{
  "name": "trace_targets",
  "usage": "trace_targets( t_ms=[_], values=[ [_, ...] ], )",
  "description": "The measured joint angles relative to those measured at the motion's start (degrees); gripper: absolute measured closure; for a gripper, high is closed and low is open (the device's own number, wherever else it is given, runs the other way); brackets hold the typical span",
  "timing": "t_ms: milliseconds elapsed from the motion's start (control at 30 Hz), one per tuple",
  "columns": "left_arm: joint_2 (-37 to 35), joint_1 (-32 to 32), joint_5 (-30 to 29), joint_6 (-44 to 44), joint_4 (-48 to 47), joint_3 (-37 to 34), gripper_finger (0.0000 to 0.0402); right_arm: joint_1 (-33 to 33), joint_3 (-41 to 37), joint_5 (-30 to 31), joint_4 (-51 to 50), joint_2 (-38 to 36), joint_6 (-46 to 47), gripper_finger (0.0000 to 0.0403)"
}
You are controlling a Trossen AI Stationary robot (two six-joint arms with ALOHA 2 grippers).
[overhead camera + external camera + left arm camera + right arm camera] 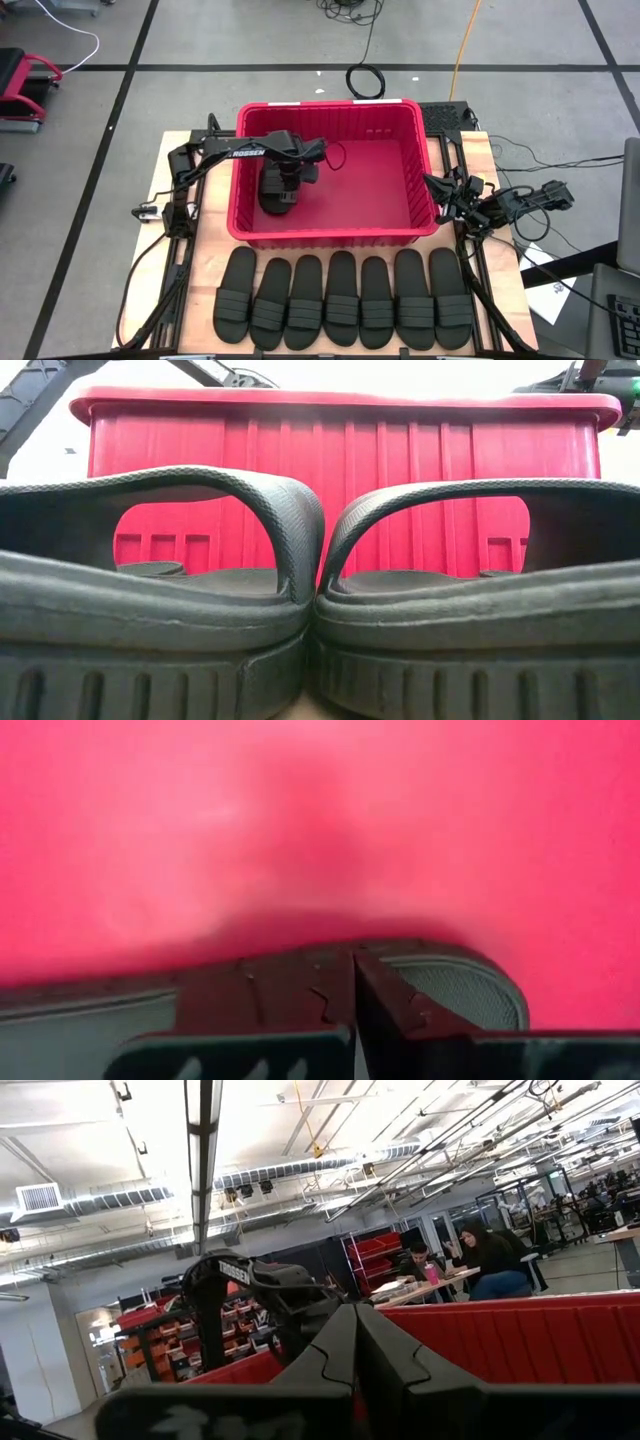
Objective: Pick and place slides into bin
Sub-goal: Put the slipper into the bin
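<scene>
Bin: red ribbed plastic crate, thick rim.
Slides: seven matte black, rowed on the tabletop.
Left gripper: inside the bin, closed over a slide; whether it grips cannot be told.
Right gripper: beside the bin, fingers together, empty.

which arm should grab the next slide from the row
Right, probably. The right claw sits just outside the bin, near the row's right end slide, and carries nothing. The left claw is down inside the bin at a slide.

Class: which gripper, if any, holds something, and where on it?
The left gripper, inside the red plastic bin, is over a matte black slide; whether it grips cannot be told.
</scene>
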Motion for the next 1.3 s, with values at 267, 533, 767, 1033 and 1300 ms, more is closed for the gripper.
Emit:
trace_targets(
  t_ms=[267, 533, 767, 1033, 1300],
  values=[
    [-0.2, 2.9, -1.8, -1.2, 7.1, 2.5, 0.0401, 0.0, 0.0, 0.0, 0.0, 0.0, 0.2, 0.0403],
    [-0.1, 8.3, -1.5, -5.7, 7.8, 2.4, 0.0401, 0.0, 0.0, 0.0, 0.0, 0.0, 0.9, 0.0403],
    [2.1, 9.4, 1.7, -7.2, 8.3, 2.4, 0.0401, 0.0, 0.0, 0.3, -0.2, 0.0, 0.8, 0.0403],
    [6.6, 7.3, 0.4, -8.1, 6.1, 2.4, 0.0401, 0.0, 0.0, 0.4, 0.1, 0.0, 0.9, 0.0403],
    [6.6, 8.2, -8.1, -11.1, 5.9, 3.7, 0.0401, 0.0, 0.0, 0.3, 0.0, 0.0, 0.9, 0.0403]
  ],
)
